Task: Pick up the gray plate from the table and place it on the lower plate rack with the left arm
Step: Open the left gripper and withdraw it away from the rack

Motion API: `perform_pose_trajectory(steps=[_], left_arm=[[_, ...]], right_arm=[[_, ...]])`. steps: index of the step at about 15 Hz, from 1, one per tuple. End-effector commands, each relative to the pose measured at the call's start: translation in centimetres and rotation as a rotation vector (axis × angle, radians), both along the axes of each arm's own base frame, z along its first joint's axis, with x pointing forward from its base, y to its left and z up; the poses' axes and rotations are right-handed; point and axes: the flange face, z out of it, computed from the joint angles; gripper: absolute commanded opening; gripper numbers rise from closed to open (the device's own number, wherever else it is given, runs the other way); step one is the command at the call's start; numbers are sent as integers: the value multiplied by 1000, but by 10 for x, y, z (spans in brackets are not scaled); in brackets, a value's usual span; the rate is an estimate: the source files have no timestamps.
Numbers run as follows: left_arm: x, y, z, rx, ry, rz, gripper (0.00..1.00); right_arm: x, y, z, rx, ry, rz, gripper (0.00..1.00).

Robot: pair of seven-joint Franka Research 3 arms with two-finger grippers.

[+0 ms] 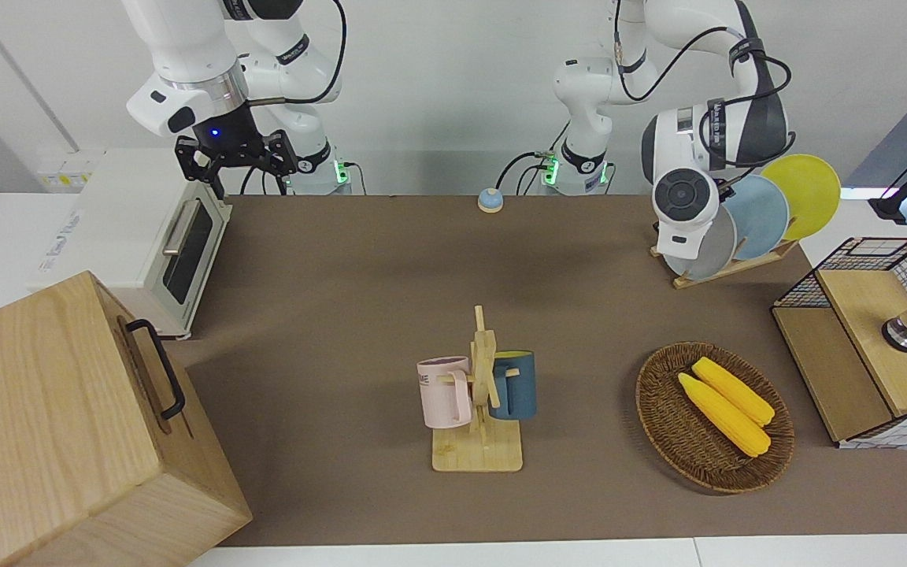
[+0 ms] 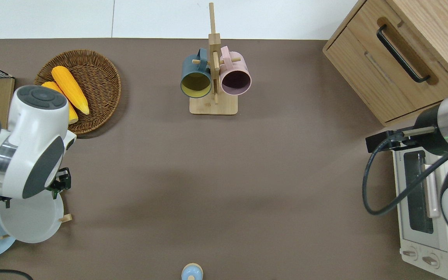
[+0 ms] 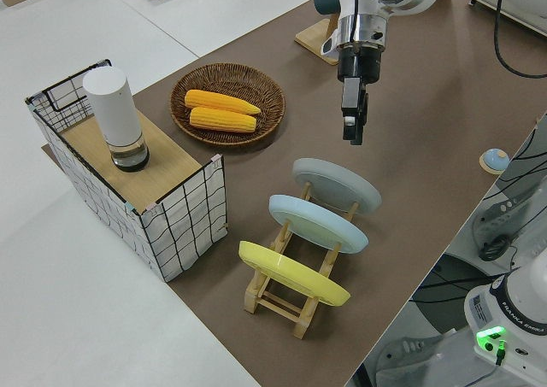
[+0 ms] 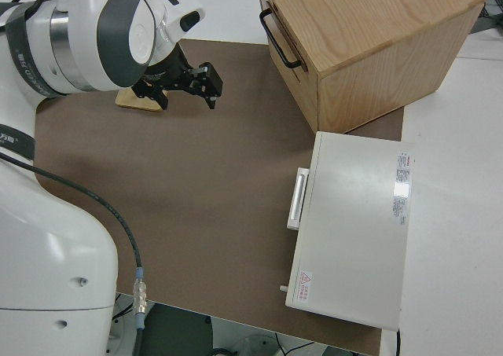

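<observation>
The gray plate [image 1: 707,253] stands on edge in the end slot of the lower plate rack [image 1: 739,264], the slot toward the middle of the table. It also shows in the overhead view [image 2: 29,219] and the left side view [image 3: 338,184]. My left gripper [image 3: 352,136] hangs in the air, empty and fully open, apart from the plate. In the overhead view it [image 2: 58,183] is over the plate's rim farthest from the robots. My right gripper [image 1: 237,160] is open and parked.
A light blue plate [image 1: 762,216] and a yellow plate [image 1: 806,193] fill the other rack slots. A wicker basket with corn [image 1: 662,425], a wire shelf basket [image 1: 863,260], a mug stand [image 1: 479,453], a toaster oven [image 1: 146,236] and a wooden drawer cabinet [image 1: 52,417] stand around.
</observation>
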Motion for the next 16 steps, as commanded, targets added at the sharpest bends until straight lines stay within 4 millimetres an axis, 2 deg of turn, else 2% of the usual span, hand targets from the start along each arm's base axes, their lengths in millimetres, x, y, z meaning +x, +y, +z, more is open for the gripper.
perform_pose_trajectory(steps=[1, 2, 5, 7, 10, 12, 14, 16], left_arm=[[17, -6, 42, -155, -107, 40, 989], [20, -11, 52, -192, -129, 49, 989], [25, -6, 80, -263, -190, 87, 987], [28, 17, 104, -386, -224, 108, 985], [27, 48, 144, -516, -245, -32, 987], [29, 66, 161, -559, -275, -103, 987], [30, 73, 170, -600, -309, -123, 987], [30, 72, 172, -620, -318, -120, 993]], right_arm=[[-2, -1, 4, -3, 2, -14, 983], [-2, -1, 4, -3, 2, -14, 983], [-2, -1, 4, -3, 2, -14, 983], [-2, -1, 5, -2, 1, -14, 983], [-2, -1, 4, -2, 4, -14, 983], [-2, -1, 4, -2, 2, -14, 983], [-2, -1, 4, -3, 2, -14, 983], [-2, -1, 4, -3, 2, -14, 983]])
